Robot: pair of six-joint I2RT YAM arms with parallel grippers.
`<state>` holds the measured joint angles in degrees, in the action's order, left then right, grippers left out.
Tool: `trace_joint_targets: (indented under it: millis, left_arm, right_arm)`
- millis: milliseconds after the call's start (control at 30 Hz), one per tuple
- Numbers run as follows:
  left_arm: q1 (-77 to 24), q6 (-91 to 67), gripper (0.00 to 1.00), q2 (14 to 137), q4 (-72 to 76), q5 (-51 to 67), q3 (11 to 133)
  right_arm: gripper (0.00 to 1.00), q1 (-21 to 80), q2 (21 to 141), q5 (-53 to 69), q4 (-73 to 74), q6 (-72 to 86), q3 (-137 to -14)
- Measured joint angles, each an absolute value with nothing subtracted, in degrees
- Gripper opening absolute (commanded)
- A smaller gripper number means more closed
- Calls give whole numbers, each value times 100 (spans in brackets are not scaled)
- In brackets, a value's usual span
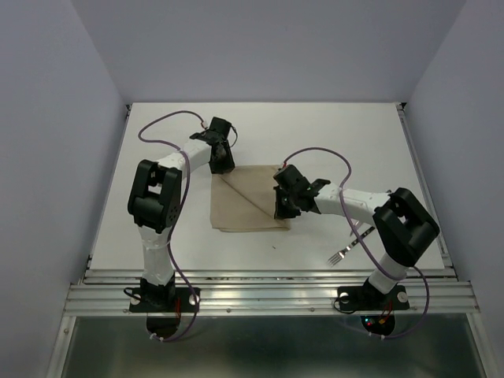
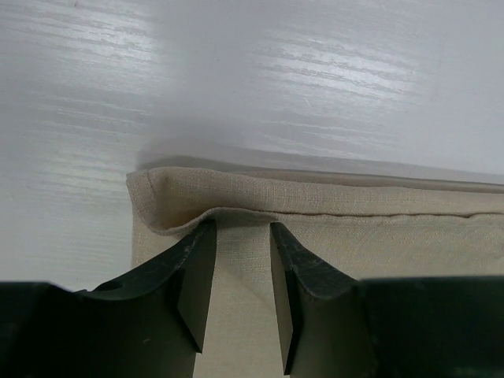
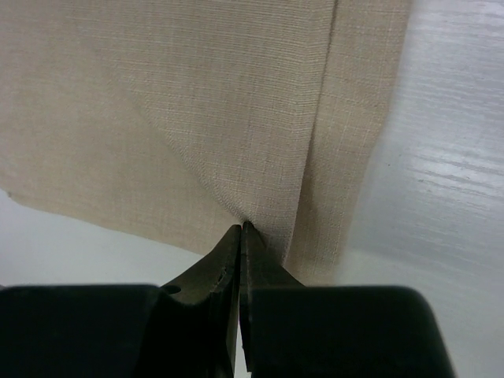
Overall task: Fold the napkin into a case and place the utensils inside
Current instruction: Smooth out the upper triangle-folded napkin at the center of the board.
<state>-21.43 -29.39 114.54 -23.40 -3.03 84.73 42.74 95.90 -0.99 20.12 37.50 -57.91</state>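
The beige napkin (image 1: pixel 248 201) lies folded in layers mid-table, with a diagonal crease across its top. My left gripper (image 1: pixel 223 161) is at its far left corner; in the left wrist view the open gripper (image 2: pixel 242 230) rests on the napkin (image 2: pixel 354 228), its tips at a raised folded edge. My right gripper (image 1: pixel 282 206) is at the napkin's near right edge; in the right wrist view the gripper (image 3: pixel 241 228) is shut, pinching a layer of the napkin (image 3: pixel 173 118) that pulls taut toward the tips. The fork (image 1: pixel 344 250) lies by the right arm. The knife is hidden.
The white table (image 1: pixel 157 228) is bounded by grey walls at left, right and back, and by a metal rail (image 1: pixel 268 276) at the near edge. Purple cables (image 1: pixel 323 153) loop above both arms. The right arm's elbow (image 1: pixel 405 224) is to the right of the fork's handle.
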Motion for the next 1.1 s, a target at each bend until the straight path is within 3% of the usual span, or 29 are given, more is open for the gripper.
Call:
trace_joint_targets:
  millis: [733,867,1100]
  left_arm:
    - [-1979,-2766,50,11163,-2257,-298,8390]
    - [-1979,-2764,46,10755,-2255,-421,8357]
    - [-1975,-2794,27,10449,-2257,-718,7795]
  right_arm:
    - [4,4272,9238,-478,1959,3924,-5640]
    - [4,4272,9264,-543,1951,3957,-5640]
    - [4,4272,9465,-589,1911,4016,-5568]
